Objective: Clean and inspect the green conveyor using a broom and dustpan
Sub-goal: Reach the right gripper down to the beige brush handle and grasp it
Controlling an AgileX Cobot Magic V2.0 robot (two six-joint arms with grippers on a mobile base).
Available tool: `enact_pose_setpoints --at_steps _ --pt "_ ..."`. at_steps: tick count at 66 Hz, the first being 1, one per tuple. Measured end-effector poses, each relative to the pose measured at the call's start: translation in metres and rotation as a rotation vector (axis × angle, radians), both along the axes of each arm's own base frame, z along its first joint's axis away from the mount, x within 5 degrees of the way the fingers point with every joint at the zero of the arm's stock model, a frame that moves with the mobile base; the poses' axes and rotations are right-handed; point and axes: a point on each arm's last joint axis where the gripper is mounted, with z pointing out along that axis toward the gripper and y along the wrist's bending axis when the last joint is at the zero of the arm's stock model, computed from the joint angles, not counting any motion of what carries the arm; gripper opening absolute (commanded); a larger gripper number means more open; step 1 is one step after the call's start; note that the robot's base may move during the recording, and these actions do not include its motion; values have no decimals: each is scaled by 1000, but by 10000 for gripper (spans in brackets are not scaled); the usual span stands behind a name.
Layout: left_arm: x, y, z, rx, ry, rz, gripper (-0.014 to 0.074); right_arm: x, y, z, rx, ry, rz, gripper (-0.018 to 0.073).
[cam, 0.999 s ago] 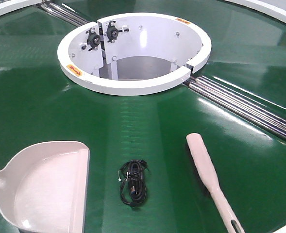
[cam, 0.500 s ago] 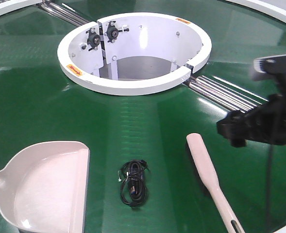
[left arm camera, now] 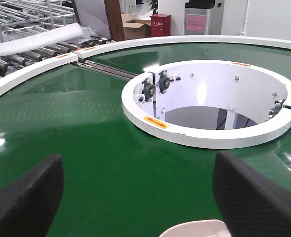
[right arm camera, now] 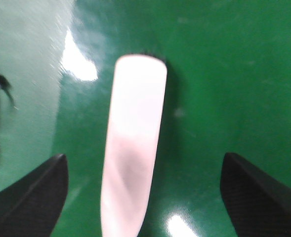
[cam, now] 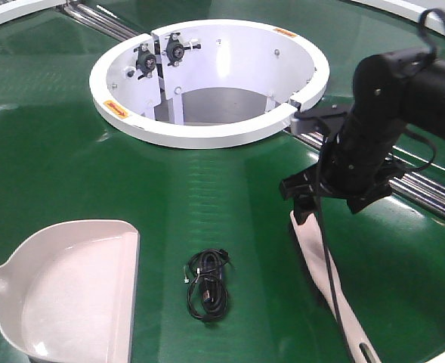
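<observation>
One broom (right arm camera: 135, 128) lay flat on the green conveyor (cam: 71, 166), head pointing toward the white hub (cam: 207, 136) (handle nearest the camera); the right gripper (right arm camera: 143, 158) hovered above, fingers (right arm camera: 36, 192) spread.

Broom (right arm camera: 134, 143): pale pink-beige, flat on the conveyor (cam: 56, 166), bristles down (only a dark fringe shows round the head's rounded tip). It lies directly under the right gripper (right arm camera: 146, 197), centred between the spread fingers, which are well clear on both sides. The head points ahead of the gripper and the handle runs back beneath it.

Dustpan (cam: 78, 295): same pale plastic, flat on the conveyor, well apart from the right gripper, straight open edge facing it. A pale rounded edge shows just below the left gripper (left arm camera: 135, 202), between its open fingers.

Conveyor: glossy dark green, faint ribbing, steel rollers (cam: 426, 189) crossing just behind the right gripper.
</observation>
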Motion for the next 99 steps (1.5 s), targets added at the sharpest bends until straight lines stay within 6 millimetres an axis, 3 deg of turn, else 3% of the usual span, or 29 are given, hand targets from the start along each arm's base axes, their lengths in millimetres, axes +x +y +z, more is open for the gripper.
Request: enact_pose_setpoints --at_steps 55,62,67,78,99 --pt "-1 -1 -6 -1 66 -7 569 23 10 -63 -15 129 -4 559" --pt "-1 -1 -7 -1 75 -8 569 24 11 -68 -19 141 -4 469" --pt "-1 -1 -7 -1 77 -8 569 24 11 -68 -20 141 -3 351" --pt "-1 -1 -7 -1 77 -8 569 25 10 -68 -24 131 4 -10" --pt "-2 -1 -7 0 82 -9 569 21 9 -59 -22 126 4 -10"
